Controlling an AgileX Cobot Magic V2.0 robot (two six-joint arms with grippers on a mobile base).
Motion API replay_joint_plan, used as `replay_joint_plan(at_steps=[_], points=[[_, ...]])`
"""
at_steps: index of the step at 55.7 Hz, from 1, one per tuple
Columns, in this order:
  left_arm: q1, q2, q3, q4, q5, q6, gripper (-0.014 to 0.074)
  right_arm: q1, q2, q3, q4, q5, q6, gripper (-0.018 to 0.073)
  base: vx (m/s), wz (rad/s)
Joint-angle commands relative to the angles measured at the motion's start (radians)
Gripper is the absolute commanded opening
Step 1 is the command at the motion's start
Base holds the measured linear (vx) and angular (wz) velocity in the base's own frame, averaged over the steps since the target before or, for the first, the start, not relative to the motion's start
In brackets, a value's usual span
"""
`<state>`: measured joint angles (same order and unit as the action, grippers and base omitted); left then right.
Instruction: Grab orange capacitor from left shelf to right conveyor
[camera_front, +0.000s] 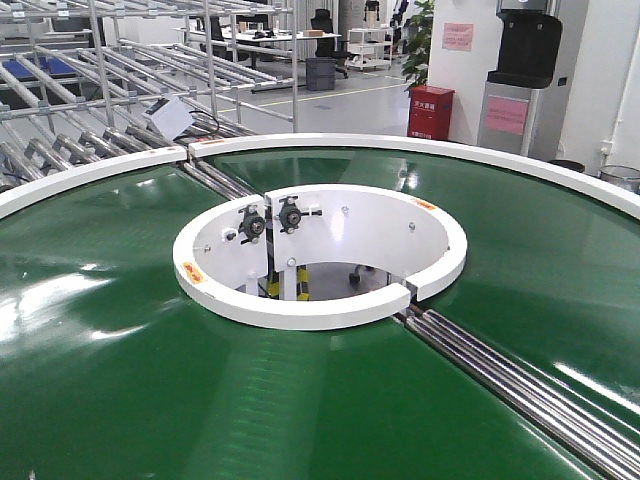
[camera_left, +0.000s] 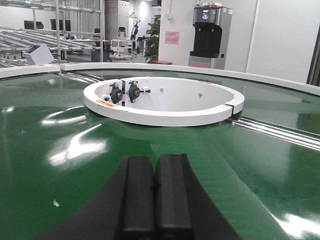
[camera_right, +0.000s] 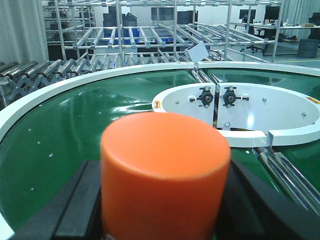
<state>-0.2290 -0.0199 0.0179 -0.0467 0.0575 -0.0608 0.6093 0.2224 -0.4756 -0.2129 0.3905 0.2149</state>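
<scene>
The capacitor (camera_right: 165, 175) sat between the right gripper's (camera_right: 164, 205) fingers, clasped by its sides over the near part of the conveyor (camera_right: 75, 130); its base was hidden. It looked rigid, smooth and probably light, so a grip across the cylinder's sides should suit, though the skin might slip. No print showed on its facing side. The left gripper (camera_left: 155, 195) was closed and empty above the belt. Distant wall notices were unreadable.

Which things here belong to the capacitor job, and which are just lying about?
Job: orange capacitor; right hand gripping it; green conveyor belt.
Lying about: red cabinet; black drinks dispenser; potted plant; left hand, shut and empty.
</scene>
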Motion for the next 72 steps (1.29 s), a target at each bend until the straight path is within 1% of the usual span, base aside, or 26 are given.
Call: replay_joint_plan(at_steps=[1,26,37,45,53,59,65,72], points=[[-0.008,-0.004,-0.030,-0.005,-0.081,-0.006,-0.0006,0.000,0.008,-0.030,-0.019,-0.088,-0.003,-0.0008,0.07,-0.02],[-0.008,-0.004,-0.030,-0.005,-0.081,-0.006,-0.0006,0.000,0.008,-0.030,-0.019,-0.090,-0.003,-0.0008,0.01,0.00],[-0.008,-0.004,-0.030,-0.005,-0.081,-0.006,-0.0006,0.000,0.008,-0.030,-0.019,-0.165,-0.003,-0.0008,0.00,0.00],[-0.008,-0.004,-0.030,-0.005,-0.081,-0.006,-0.0006,0.000,0.008,-0.030,-0.020,-0.171,-0.004,-0.0008,0.00,0.00],[-0.008,-0.004,-0.030,-0.005,-0.081,-0.006,-0.0006,0.000,0.008,-0.030,-0.020,-0.222,-0.004,-0.0008,0.00,0.00],[-0.008,-0.004,-0.030,-0.005,-0.081,-0.006,-0.0006,0.000,0.014,-0.030,-0.020,-0.234,-0.004,-0.0008,0.00,0.00],[-0.008,-0.004,-0.030,-0.005,-0.081,-0.006,-0.0006,0.000,0.065,-0.030,-0.046,-0.296,-0.009,-0.0008,0.00,0.00],[-0.008,-0.004,-0.030,-0.005,-0.081,-0.006,-0.0006,0.000,0.242,-0.030,-0.114,-0.458,-0.009,-0.0008,0.00,0.00]])
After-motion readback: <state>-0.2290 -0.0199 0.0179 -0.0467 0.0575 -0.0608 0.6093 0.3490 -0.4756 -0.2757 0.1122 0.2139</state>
